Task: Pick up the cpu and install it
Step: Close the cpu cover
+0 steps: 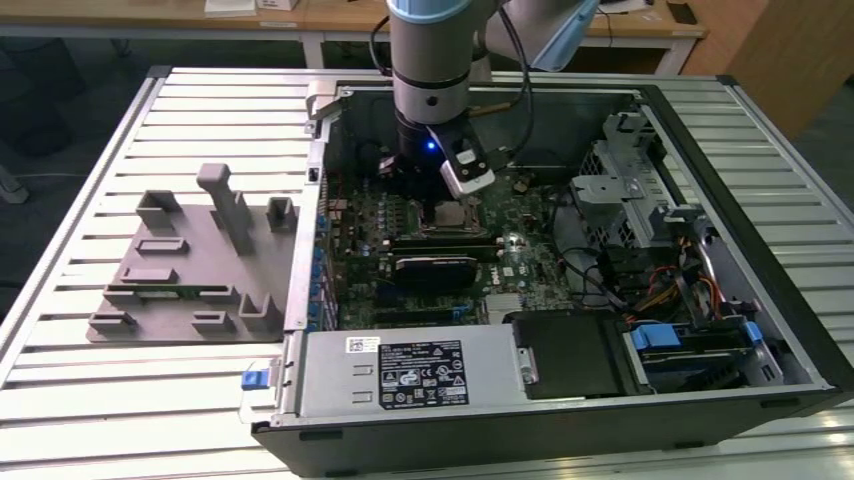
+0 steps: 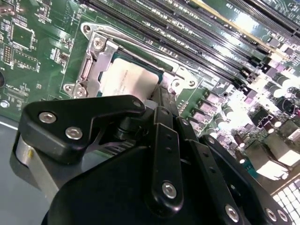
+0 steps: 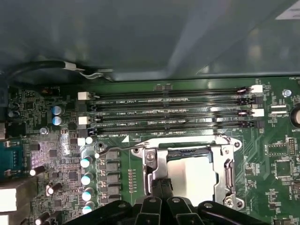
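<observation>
Green board (image 3: 276,154) in sight, with four long memory slots (image 3: 168,112) in parallel rows just beside the metal socket frame (image 3: 228,173). The cpu (image 3: 194,176) lies flat inside that frame, its silver top catching the light. The gripper (image 3: 160,183) reaches in with black fingers (image 3: 155,188) pressed together, tips right at one edge of the cpu. Round capacitors (image 3: 86,178) stand near that side of the socket, and a dark cable (image 3: 47,65) curls beyond the slots.

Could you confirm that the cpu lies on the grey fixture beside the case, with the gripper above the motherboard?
Not quite: the first wrist view shows the cpu in the socket on the motherboard, not on the grey fixture. The gripper is above the motherboard.
</observation>
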`<state>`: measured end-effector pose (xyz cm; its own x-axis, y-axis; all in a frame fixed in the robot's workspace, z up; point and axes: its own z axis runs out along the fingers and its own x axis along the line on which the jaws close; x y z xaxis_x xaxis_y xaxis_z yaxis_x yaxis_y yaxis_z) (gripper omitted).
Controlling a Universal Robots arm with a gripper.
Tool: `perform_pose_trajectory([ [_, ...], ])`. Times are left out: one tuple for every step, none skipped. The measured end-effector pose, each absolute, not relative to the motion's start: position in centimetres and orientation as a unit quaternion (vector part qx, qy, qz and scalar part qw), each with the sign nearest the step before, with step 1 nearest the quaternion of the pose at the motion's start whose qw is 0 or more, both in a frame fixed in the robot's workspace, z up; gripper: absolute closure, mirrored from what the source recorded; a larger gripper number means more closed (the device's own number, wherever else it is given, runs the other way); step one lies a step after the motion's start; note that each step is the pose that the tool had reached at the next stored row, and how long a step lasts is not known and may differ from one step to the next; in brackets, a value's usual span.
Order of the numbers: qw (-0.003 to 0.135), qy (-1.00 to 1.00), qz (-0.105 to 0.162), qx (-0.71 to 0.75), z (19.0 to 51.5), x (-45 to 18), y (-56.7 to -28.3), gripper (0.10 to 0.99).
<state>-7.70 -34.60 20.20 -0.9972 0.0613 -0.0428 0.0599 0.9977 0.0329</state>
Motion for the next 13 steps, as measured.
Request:
perform_pose_trajectory([
  [0.022,0.999,0.016,0.029,20.16,-7.71,-34.6,0.98],
  [0.022,0.999,0.016,0.027,20.13,-7.73,-34.6,0.98],
  [0.022,0.999,0.016,0.025,20.11,-7.75,-34.6,0.98],
  [0.022,0.999,0.016,0.023,20.1,-7.77,-34.6,0.98],
  [0.022,0.999,0.016,0.021,20.08,-7.79,-34.6,0.98],
  [0.022,0.999,0.016,0.018,20.07,-7.81,-34.6,0.98],
  [0.022,1.0,0.016,0.015,20.06,-7.82,-34.6,0.98],
  [0.022,1.0,0.016,0.012,20.05,-7.82,-34.6,0.98],
  [0.022,1.0,0.016,0.01,20.04,-7.83,-34.6,0.98],
  [0.021,1.0,0.016,0.007,20.03,-7.83,-34.6,0.98],
  [0.021,1.0,0.016,0.004,20.02,-7.83,-34.6,0.98],
  [0.021,1.0,0.016,0.0,20.01,-7.83,-34.6,0.98],
  [0.021,1.0,0.017,-0.004,20.0,-7.83,-34.6,0.98],
])
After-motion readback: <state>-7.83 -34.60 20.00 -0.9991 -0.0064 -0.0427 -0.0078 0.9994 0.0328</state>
